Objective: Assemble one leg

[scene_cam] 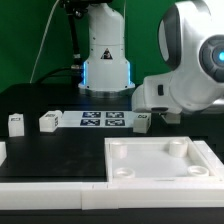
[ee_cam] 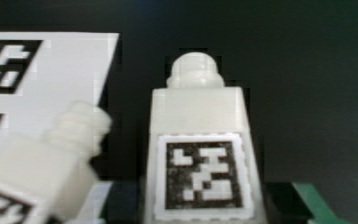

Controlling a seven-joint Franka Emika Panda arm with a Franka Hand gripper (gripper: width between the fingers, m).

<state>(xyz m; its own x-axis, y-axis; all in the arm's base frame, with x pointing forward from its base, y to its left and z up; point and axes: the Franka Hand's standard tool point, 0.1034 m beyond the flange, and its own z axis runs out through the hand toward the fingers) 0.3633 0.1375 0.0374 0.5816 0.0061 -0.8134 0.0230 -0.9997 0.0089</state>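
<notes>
Leg [ee_cam: 197, 150] central in wrist view, off corner of marker board [ee_cam: 34, 60], black tabletop [ee_cam: 318, 90] behind. Second leg [ee_cam: 60, 145] between board and it, tilted, just beside, maybe touching. Leg's long axis points straight away from fingers [ee_cam: 307, 196], threaded tip farthest. Fingers flank tagged end; clamped on it.

I am working over a black table [scene_cam: 60, 150] that is carrying the marker board [scene_cam: 100, 121] near its middle. In the exterior view, the near leg [scene_cam: 50, 121] is lying just beside the board at its nine o'clock. The far leg [scene_cam: 15, 124] is lying farther out the same way. A third leg [scene_cam: 143, 122] is sitting at three o'clock, and the large white square panel [scene_cam: 160, 165] is resting at five o'clock.
</notes>
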